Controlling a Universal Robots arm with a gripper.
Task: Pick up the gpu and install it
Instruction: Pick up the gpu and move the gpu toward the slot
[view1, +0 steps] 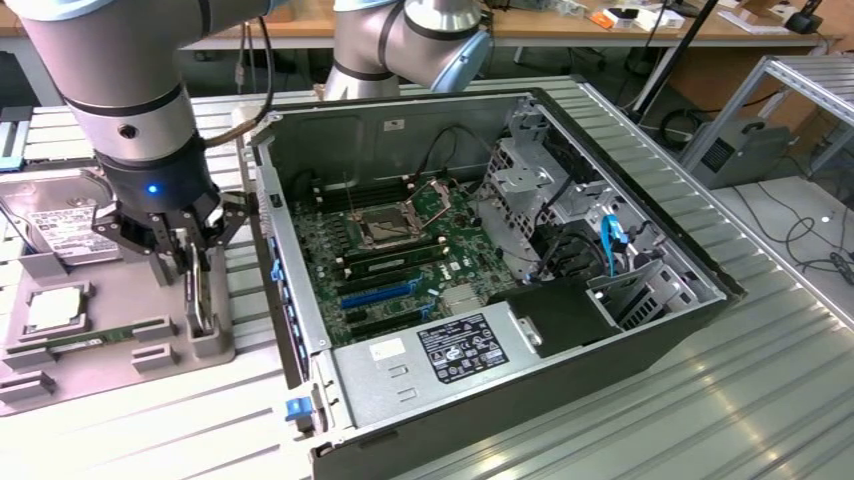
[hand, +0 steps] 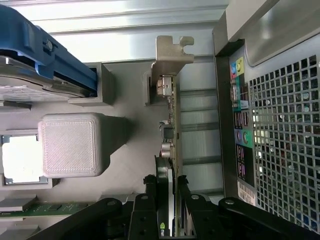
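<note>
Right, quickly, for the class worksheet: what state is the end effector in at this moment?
The end effector: closed on the gpu, one finger on each face of the card, which stands on edge in its grey holder.

Open PC case (view1: 400, 125); HDD (view1: 56, 225), RAM stick (view1: 91, 342) on grey tray (view1: 120, 300)

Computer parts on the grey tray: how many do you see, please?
4: hard drive farthest from the camera, processor nearer, memory stick nearest, gpu upright beside the case. The arm may hide more.
</note>
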